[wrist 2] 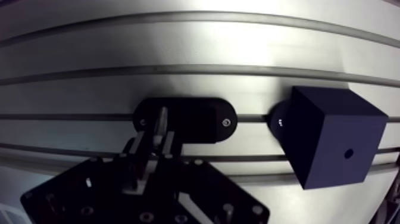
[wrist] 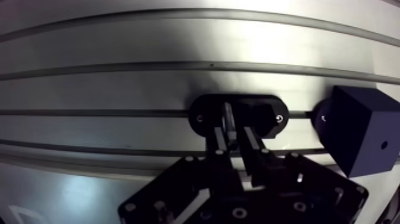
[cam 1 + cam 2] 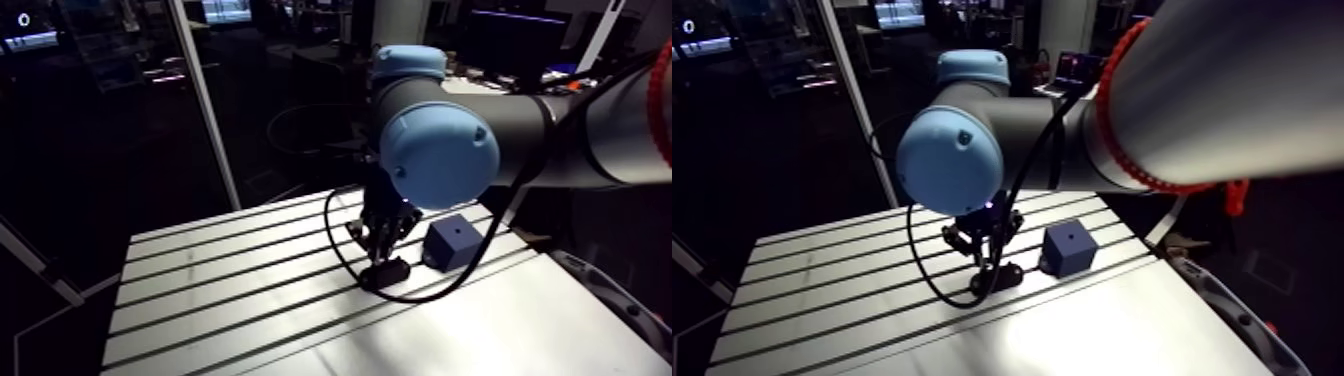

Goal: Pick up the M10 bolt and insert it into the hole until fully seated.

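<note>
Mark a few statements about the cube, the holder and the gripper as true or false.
1. The cube rests on the table beside the black holder. True.
2. The cube is red. False: it is dark blue.
3. The cube has a small hole in one face. True.
4. The gripper is down over the cube. False: it is over the holder, with the cube off to one side.
</note>
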Tool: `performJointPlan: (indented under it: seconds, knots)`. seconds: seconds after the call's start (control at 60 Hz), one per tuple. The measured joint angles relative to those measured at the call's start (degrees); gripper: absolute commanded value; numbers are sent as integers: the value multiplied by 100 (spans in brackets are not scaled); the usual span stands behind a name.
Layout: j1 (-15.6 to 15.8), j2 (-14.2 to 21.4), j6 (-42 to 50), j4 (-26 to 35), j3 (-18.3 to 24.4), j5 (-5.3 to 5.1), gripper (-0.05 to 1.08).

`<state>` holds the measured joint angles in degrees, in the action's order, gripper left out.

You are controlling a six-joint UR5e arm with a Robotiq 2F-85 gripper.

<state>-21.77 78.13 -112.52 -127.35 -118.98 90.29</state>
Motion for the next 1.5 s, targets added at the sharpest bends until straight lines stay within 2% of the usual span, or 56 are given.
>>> performJointPlan:
  seconds: [0.183, 0.283, 0.5, 0.683, 0.85, 0.9, 1.083, 1.183, 1.3, 1.5]
  knots:
    - [51, 183, 5, 162, 139, -1, 93]
    - [65, 303, 5, 302, 246, -1, 101]
    - [78, 518, 0, 780, 631, -7, 107]
    - [67, 558, 6, 1442, 1085, 4, 108]
    - [43, 495, 24, 2305, 1648, 37, 108]
    - [35, 449, 25, 2567, 1815, 75, 108]
    - [-31, 274, 20, 3289, 2260, 338, 108]
    - [-125, 203, 6, 3616, 2459, 431, 108]
    - [-278, 143, -10, 3932, 2670, 487, 108]
    - [-548, 40, -23, 4379, 2971, 519, 108]
